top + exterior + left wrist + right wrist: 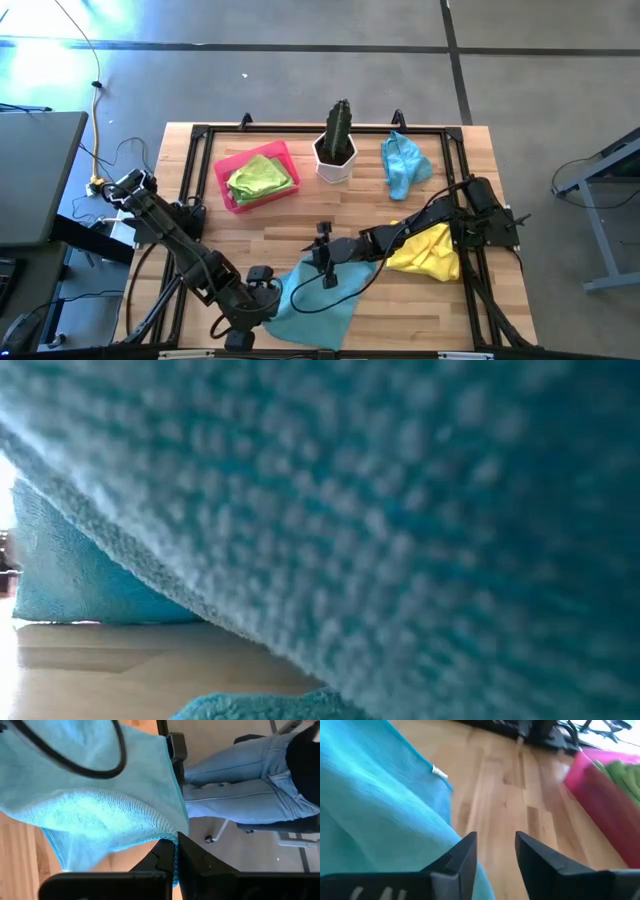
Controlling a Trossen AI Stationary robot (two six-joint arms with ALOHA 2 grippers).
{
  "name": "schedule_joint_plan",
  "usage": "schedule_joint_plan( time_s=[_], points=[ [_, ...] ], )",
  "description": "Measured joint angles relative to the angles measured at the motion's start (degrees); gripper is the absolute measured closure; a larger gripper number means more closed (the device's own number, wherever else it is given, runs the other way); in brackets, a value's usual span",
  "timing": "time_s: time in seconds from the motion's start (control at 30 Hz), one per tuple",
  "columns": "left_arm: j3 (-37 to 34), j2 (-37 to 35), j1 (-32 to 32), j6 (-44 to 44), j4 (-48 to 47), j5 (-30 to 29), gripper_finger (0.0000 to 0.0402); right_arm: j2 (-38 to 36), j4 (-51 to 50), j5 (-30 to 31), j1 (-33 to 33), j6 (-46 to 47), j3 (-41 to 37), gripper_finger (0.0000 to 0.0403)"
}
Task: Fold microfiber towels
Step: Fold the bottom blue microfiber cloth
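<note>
Both claws work over the wooden slatted worktop [300, 215]. The left claw [176, 851] is at the front edge, and its two dark fingers are pressed together on the hem of a large light blue microfiber towel [318, 297]; the cloth edge shows between the finger tips in the left wrist view. The right claw [495, 851] reaches toward the middle of the worktop and stands at the far edge of this same towel. Its fingers are apart, with bare wood visible in the gap between them, and they hold nothing; one finger is just beside the blue cloth.

The light blue towel lies partly flat on the worktop at the front, between the two arms, and part of it is lifted. It fills nearly all of the low view.

A crumpled yellow microfiber towel [432, 252] lies under the right arm, near the right side of the worktop. A second, smaller light blue towel [403, 165] lies bunched at the far right. A lime green towel [260, 178] rests inside a rigid pink rectangular tray [224, 180] at the far left. Between the tray and the smaller blue towel stands a dark green cactus in a white pot [337, 160].

Beyond the worktop, a person's legs in light blue jeans [240, 780] are visible.
</note>
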Motion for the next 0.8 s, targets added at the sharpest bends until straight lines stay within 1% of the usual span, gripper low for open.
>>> schedule_joint_plan(
  time_s=[0.07, 0.17, 0.3, 0.43, 0.5, 0.57, 0.63, 0.8],
  points=[
    [0.00, 0.00, -0.29, -0.72, -0.04, -1.22, 0.0401, 0.00, 0.90, -1.98, 0.02, 0.34, 0.00, 0.0293],
    [0.00, 0.00, -0.56, -1.02, -0.01, -2.73, 0.0401, -0.02, 1.48, -2.29, 0.14, 0.91, 0.00, 0.0299],
    [0.00, 0.00, 0.27, -0.89, -0.02, -5.98, 0.0401, -0.02, 1.49, -4.93, 0.20, 0.90, 0.05, 0.0281],
    [0.00, 0.00, 1.37, 0.24, -0.01, -6.14, 0.0401, -0.02, 1.33, -9.40, 0.20, 0.90, 0.71, 0.0257],
    [-0.03, 0.00, 1.29, 0.53, 0.17, -6.04, 0.0401, -0.04, 0.50, -9.83, 0.20, 0.92, 0.98, 0.0250],
    [-0.80, 0.00, 0.91, 0.14, 1.52, -6.49, 0.0401, -0.07, -2.52, -9.77, 0.20, 0.92, 1.01, 0.0248],
    [-2.05, 0.07, 0.57, 0.03, 3.20, -7.45, 0.0401, -0.07, -7.64, -9.37, 0.14, 1.14, 1.01, 0.0248],
    [-4.19, 0.09, -0.06, -1.84, 4.47, -9.96, 0.0401, -0.07, -20.99, -7.41, -0.07, 6.23, 0.98, 0.0247]
  ],
)
